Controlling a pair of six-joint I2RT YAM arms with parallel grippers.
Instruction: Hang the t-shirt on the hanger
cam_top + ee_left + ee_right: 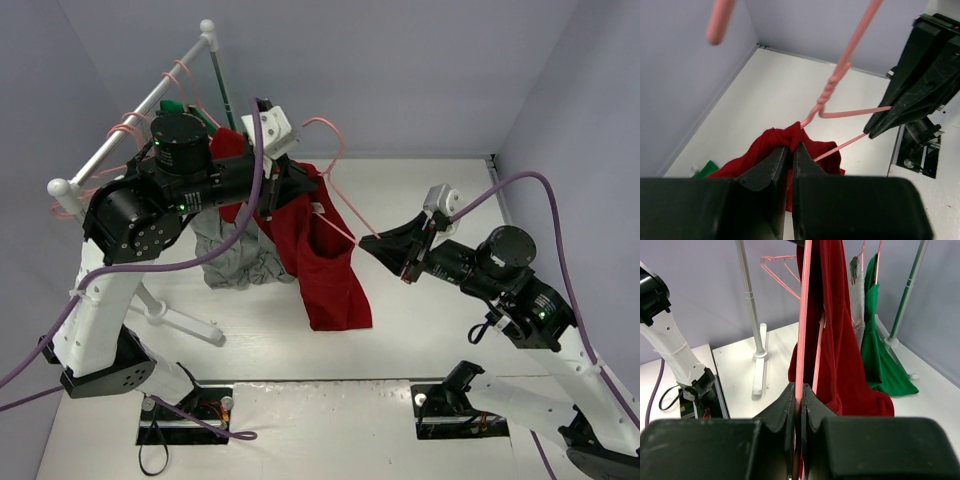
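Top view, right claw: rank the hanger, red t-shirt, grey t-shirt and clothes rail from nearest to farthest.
From the right claw:
1. hanger: its wire is pinched in the claw's tip.
2. red t-shirt: hanging just to the left.
3. grey t-shirt: farther left, under the left arm.
4. clothes rail: far left, at the back.

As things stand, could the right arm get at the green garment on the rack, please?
Probably not: the right pincer is shut on the pink hanger, and the dark red t-shirt hangs largely between it and the green garment.
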